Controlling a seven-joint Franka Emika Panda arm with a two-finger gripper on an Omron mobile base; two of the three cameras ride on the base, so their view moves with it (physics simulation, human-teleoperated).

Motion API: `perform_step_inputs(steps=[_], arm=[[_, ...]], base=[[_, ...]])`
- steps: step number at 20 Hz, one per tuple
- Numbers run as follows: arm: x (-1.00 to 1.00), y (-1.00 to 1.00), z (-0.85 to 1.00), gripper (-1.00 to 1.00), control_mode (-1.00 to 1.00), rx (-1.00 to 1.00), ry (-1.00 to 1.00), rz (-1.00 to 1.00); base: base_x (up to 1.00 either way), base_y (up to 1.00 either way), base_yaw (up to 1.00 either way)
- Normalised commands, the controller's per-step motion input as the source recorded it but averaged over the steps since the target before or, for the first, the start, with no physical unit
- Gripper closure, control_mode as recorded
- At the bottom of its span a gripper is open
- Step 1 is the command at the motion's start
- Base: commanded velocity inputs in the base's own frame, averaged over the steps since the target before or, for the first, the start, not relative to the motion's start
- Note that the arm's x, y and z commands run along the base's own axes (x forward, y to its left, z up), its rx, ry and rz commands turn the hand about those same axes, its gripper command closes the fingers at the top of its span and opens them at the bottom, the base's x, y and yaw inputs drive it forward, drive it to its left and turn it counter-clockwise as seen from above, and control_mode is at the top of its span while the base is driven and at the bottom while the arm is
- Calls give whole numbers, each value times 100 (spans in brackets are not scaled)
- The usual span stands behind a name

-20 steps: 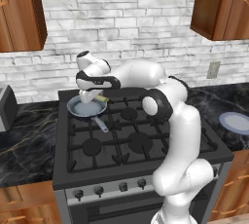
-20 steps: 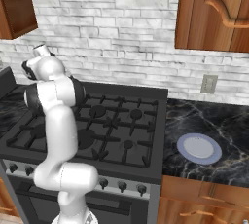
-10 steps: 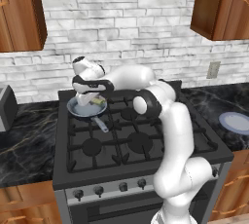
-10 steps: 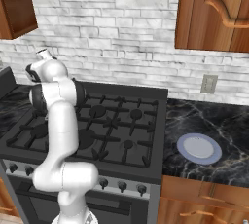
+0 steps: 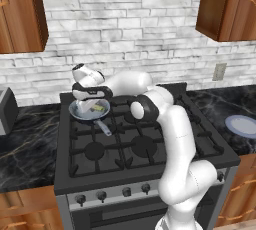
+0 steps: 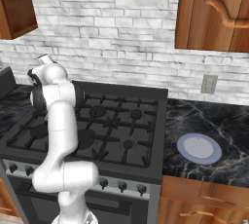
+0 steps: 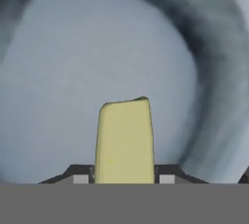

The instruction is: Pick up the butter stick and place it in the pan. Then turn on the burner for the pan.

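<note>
Two fingertips of gripper (image 7: 124, 179) clamped on butter stick (image 7: 125, 140) over pan (image 7: 58, 72); could bounce toward 12 o'clock rim if released high.

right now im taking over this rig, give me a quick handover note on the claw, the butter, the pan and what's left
Claw: shut on the butter stick, low over the pan's inside.
Butter stick: between the fingers, not yet released; the left base view shows it inside the rim of the pan. Whether it touches the pan floor, I cannot tell.
Pan: on the stove's rear left burner, handle pointing toward the front.
Done: butter picked up and carried to the pan.
Left: open the claw to drop the butter, pull the arm back, then turn the knob for that burner; which front-panel knob serves it is likely the leftmost, but unconfirmed.
</note>
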Motion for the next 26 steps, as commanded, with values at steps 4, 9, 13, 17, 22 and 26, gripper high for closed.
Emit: perform_step_inputs(steps=[4,9,13,17,22,26], arm=[[0,0,-23,100,-100,1,-2,0],[0,2,-22,-100,-100,0,-2,0],[0,0,0,-100,-100,0,-7,0],[-5,0,0,-100,-100,0,-11,0],[-32,-2,16,-100,-100,0,-13,0],[-44,-8,64,-100,-100,1,-20,0]], base=[[0,0,0],[0,0,0],[0,0,0],[0,0,0],[0,0,0],[0,0,0]])
